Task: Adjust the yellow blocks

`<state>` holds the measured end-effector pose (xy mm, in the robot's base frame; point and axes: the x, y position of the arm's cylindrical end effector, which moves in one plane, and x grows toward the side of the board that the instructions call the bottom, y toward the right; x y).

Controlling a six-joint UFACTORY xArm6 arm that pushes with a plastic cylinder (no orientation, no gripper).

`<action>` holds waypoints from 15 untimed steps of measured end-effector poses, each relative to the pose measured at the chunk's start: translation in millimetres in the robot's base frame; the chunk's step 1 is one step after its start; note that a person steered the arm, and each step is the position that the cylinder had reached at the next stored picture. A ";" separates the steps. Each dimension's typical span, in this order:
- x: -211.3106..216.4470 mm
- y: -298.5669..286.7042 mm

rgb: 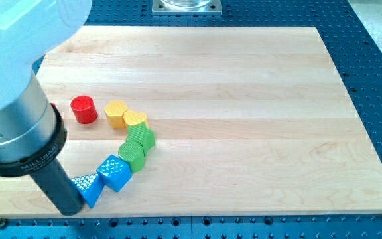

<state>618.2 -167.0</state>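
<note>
Wooden table [244, 79] on a blue perforated base. Near the view's left: a red cylinder [83, 109], then a yellow hexagonal block [115, 113] touching a yellow heart block [135, 120]. Below them, curving down-left: green block [142, 138], green cylinder [131, 155], blue cube [115, 172], blue wedge [88, 188]. My tip [70, 211] just beside the wedge, well apart from the yellows. No fingers on this rod.
</note>
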 end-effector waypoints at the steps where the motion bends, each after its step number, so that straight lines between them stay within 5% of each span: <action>1: 0.3 0.1; 2: -12.1 -44.4; 4: -133.7 -62.3; 7: -142.1 -137.9; 9: -229.9 -135.3; 12: -332.1 -1.8; 15: -365.4 56.8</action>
<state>252.8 -110.3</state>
